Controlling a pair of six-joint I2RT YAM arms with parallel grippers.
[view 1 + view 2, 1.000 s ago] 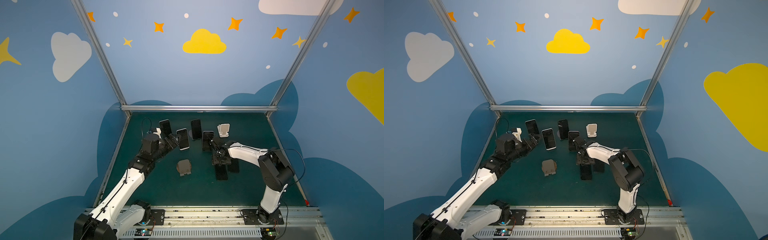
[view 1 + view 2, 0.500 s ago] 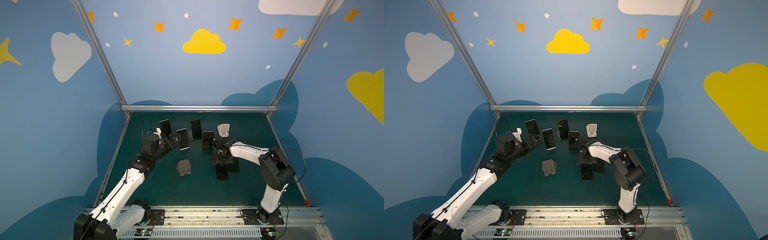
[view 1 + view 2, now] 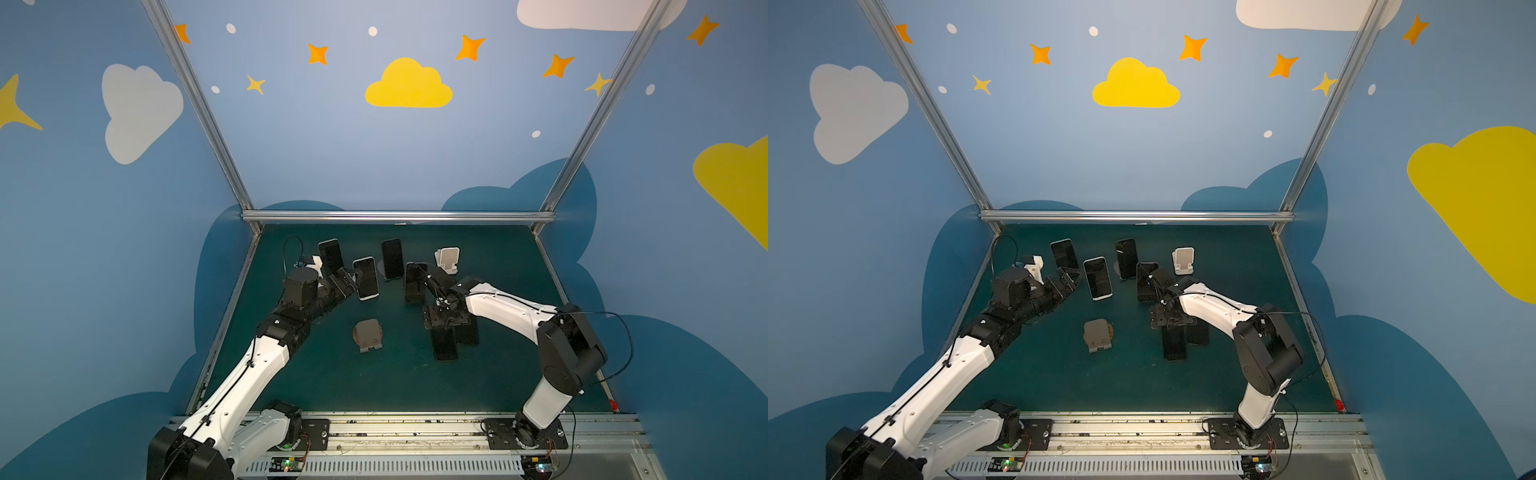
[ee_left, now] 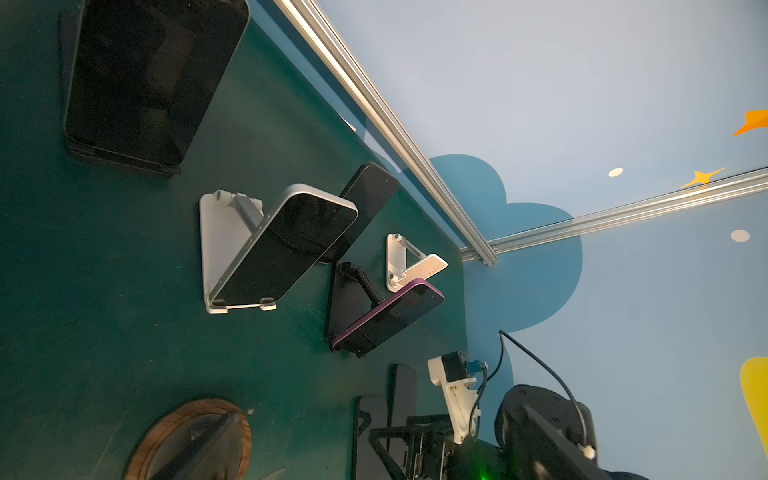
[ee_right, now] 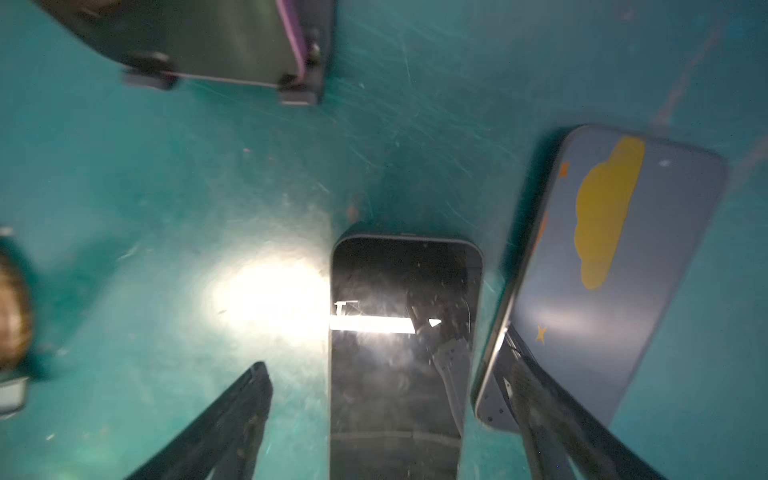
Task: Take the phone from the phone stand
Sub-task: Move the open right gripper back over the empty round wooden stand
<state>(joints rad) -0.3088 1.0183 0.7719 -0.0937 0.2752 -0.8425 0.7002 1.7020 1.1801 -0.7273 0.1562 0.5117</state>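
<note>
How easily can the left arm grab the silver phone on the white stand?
Probably yes: the left gripper is open right beside the silver phone, and nothing seems to be between them.

glare: hot spot on mat (image 5: 266,307) | right wrist view: blurred | top views: evenly lit

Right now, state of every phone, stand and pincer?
left pincer: open, empty
right pincer: open, straddling flat phone
silver phone: on white stand
purple phone: on black stand
back-left phone: propped up
back-middle phone: propped up
flat phone: on table
second flat phone: on table
small white stand: empty
wooden stand: empty
</note>
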